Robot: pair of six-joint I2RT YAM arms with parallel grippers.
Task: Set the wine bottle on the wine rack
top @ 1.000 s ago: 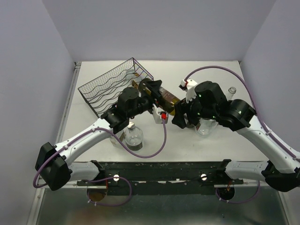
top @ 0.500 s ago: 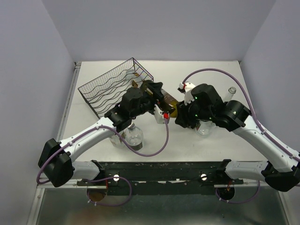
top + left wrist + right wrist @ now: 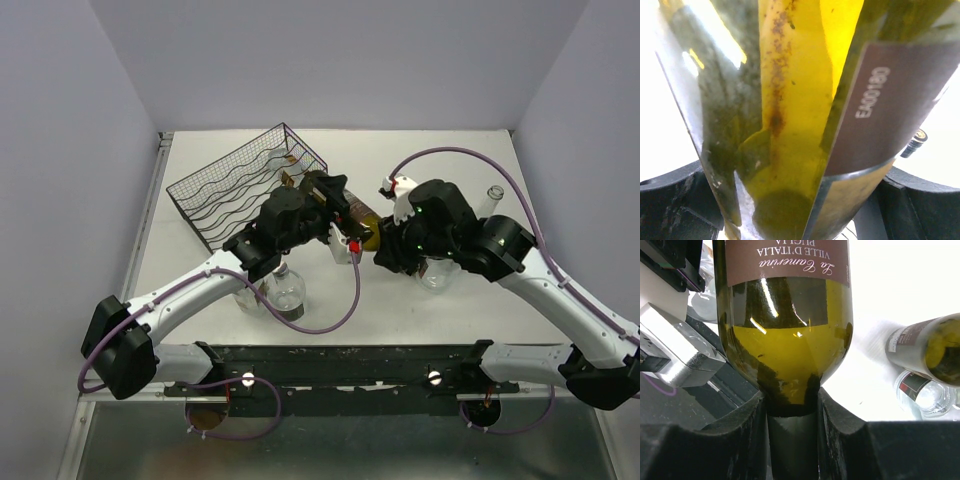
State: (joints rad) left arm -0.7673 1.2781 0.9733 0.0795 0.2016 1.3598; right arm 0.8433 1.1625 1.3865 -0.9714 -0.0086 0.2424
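Right wrist view showed the smooth dark-green glass wine bottle (image 3: 785, 340), its thin neck pinched by the right gripper (image 3: 791, 425). The left gripper (image 3: 795, 200) clasped the round body widely. The bottle was just beside the black wavy-wire wine rack (image 3: 240, 185), base toward it, neck pointing away.

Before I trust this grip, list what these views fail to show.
Top view: both arms cover most of the wine bottle and its grip points.
Left wrist view: the bottle fills the frame; the left pincer is cut off at the bottom corners, and all but a bit of the wine rack is out of sight.
Right wrist view: the right pincer hides the neck's end; the label runs off the top edge; a second bottle is cut by the right edge.
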